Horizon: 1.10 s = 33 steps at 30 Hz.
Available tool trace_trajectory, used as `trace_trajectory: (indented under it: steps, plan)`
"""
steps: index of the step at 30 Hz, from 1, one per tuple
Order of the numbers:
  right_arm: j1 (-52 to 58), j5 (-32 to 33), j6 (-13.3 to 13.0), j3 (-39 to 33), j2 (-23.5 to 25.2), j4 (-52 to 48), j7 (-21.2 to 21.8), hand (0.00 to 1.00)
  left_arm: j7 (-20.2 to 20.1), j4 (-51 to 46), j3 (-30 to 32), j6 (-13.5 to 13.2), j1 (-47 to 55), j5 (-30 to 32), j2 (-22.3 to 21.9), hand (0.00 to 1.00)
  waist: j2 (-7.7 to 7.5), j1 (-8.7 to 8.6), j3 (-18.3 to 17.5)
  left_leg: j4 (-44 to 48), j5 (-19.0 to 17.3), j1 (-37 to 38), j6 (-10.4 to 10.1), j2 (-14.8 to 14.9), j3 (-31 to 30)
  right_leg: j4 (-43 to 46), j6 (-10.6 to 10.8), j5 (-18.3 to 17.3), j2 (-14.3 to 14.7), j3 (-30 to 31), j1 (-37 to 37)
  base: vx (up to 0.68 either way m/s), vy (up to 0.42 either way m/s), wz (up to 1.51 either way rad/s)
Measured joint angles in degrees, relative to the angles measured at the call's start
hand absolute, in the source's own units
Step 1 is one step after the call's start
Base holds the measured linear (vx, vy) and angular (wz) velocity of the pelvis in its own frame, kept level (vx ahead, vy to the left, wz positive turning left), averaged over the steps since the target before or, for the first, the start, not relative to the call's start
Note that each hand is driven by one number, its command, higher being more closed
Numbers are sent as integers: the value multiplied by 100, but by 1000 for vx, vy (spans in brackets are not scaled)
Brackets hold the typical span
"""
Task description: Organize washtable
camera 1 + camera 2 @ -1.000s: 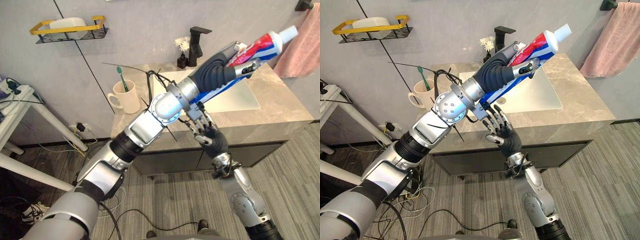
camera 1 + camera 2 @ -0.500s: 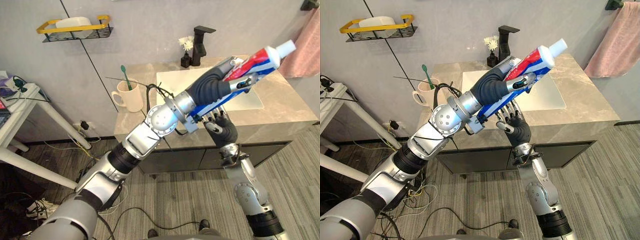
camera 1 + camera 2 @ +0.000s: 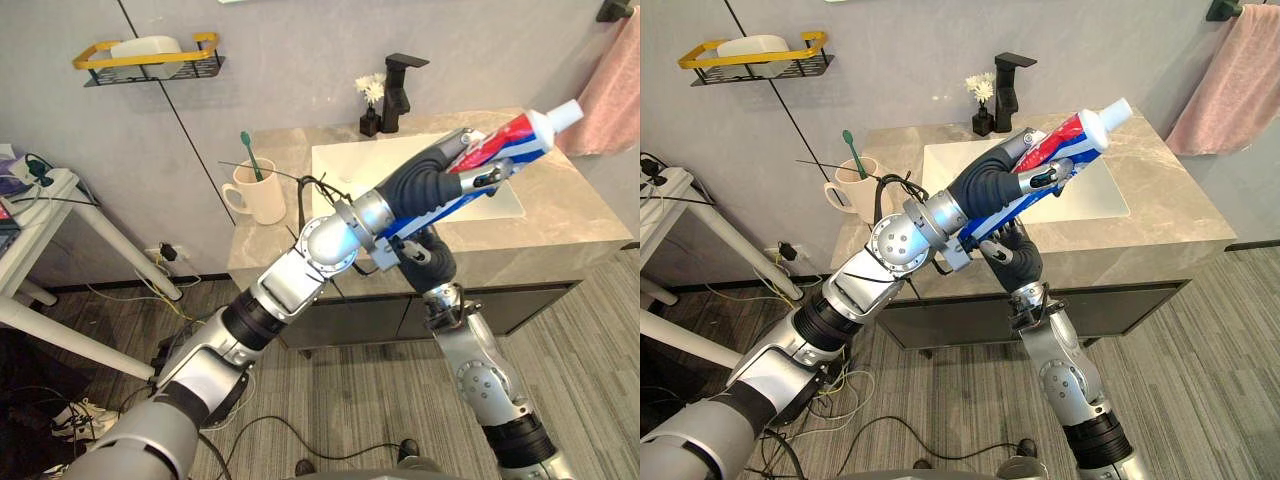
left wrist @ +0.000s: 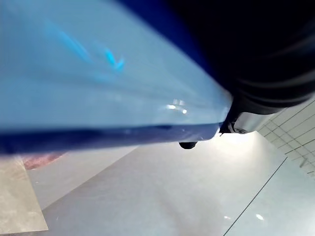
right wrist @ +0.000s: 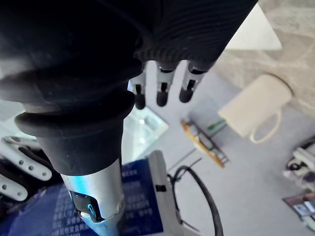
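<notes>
Fingers [image 3: 486, 177] of the left hand [image 3: 430, 186] curl round the toothpaste tube [image 3: 515, 133], cap [image 3: 567, 111] jutting beyond them.

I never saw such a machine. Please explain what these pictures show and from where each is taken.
It is a humanoid robot at a washbasin. Two pictures come from cameras in its head, looking down; two from cameras on its wrists. The left hand is closed around a toothpaste tube, held above the counter. The right hand, fingers straight, holds nothing, below the left arm. On the counter stand a cream mug with a green toothbrush, a black faucet and a small vase of white flowers.
</notes>
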Motion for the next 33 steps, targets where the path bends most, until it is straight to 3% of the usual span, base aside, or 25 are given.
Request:
trace_trajectory:
  steps: [13, 33]
  plan:
    - [-7, 464, 53, 198, -363, -5, 1, 0, -44, 156, -215, -80, -262, 279, 19, 100, -3, 8, 1, 3, -2, -1, 0, -1, 54, 0, 7, 23, 0, 62, -27, -1, 0, -1]
    - [-6, 524, 310, 448, -738, -2, -100, 0, -105, 661, -213, -513, -355, 782, -15, 100, 3, 35, -1, 3, -2, -23, 1, 0, 118, 0, 16, 41, 5, 136, -92, -4, -2, -1]
